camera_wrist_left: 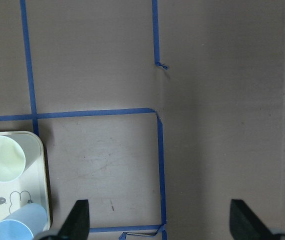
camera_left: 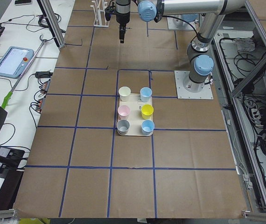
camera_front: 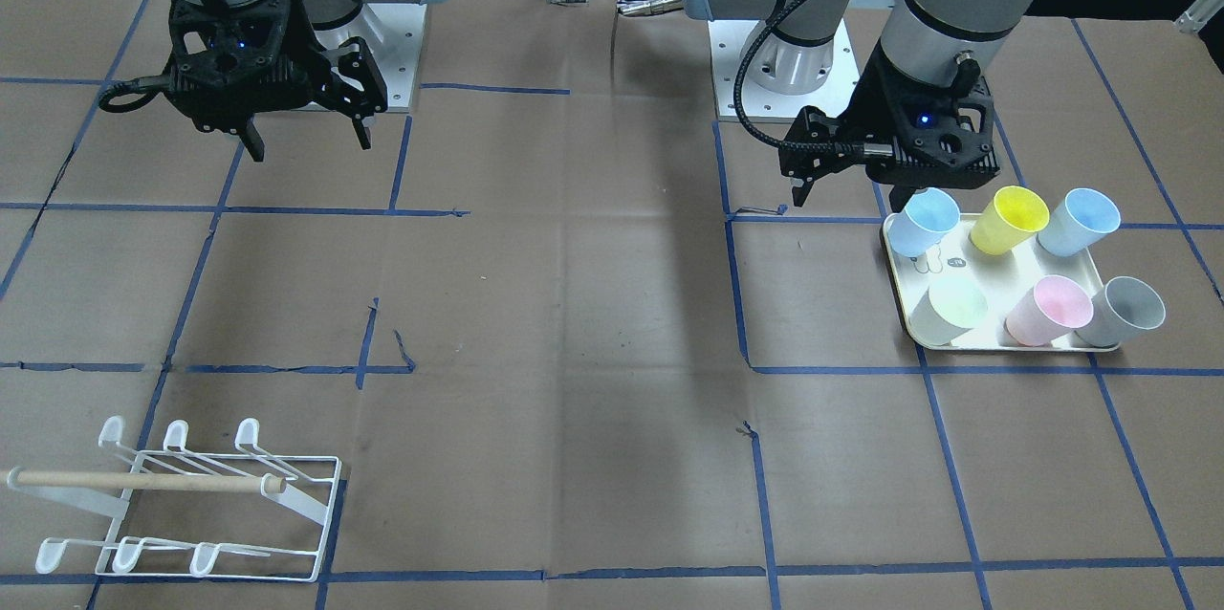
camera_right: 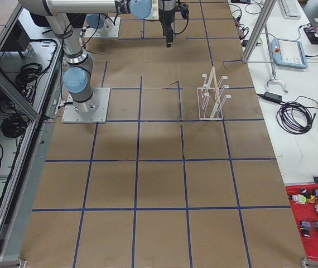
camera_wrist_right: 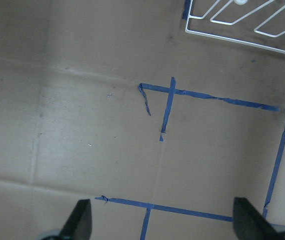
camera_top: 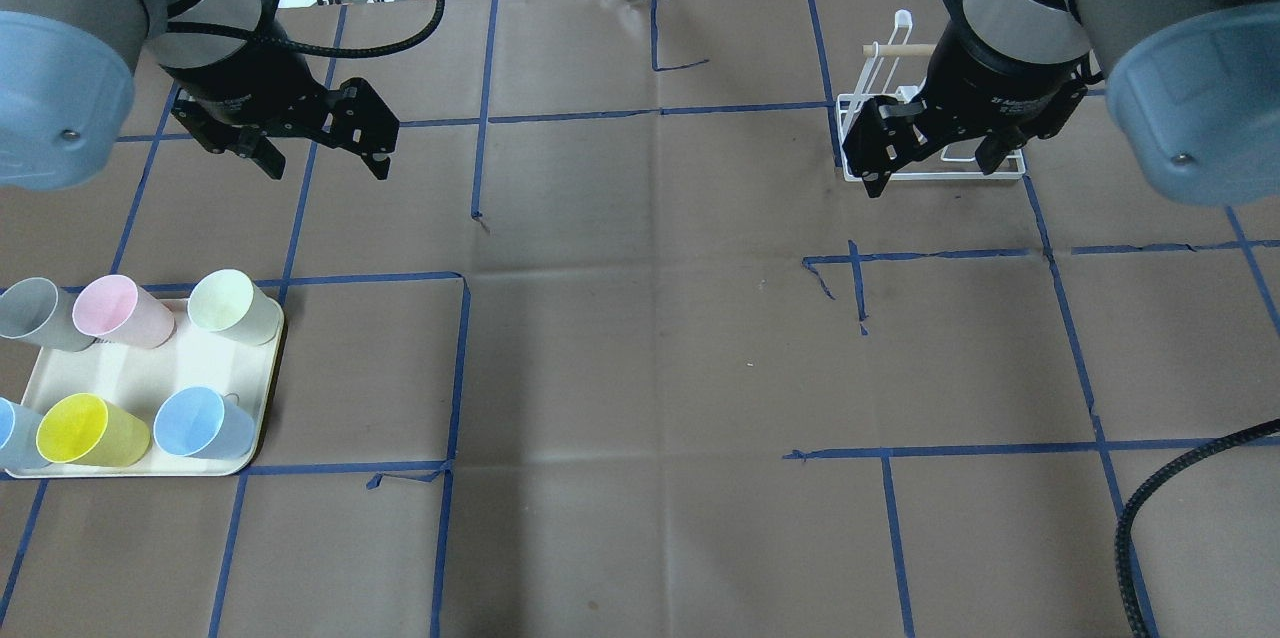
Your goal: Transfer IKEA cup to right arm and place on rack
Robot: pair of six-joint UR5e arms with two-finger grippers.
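Several pastel IKEA cups stand on a cream tray: pale green, pink, grey, yellow and two blue ones. My left gripper hangs open and empty above the table, beside the tray; its wrist view shows the green cup at lower left. The right arm's gripper is open and empty, hovering near the white wire rack. The rack stands with its wooden dowel across it and no cup on it.
Brown paper with blue tape lines covers the table. A black cable loops in at the lower right of the overhead view. A teach pendant and a red parts tray lie on the side bench.
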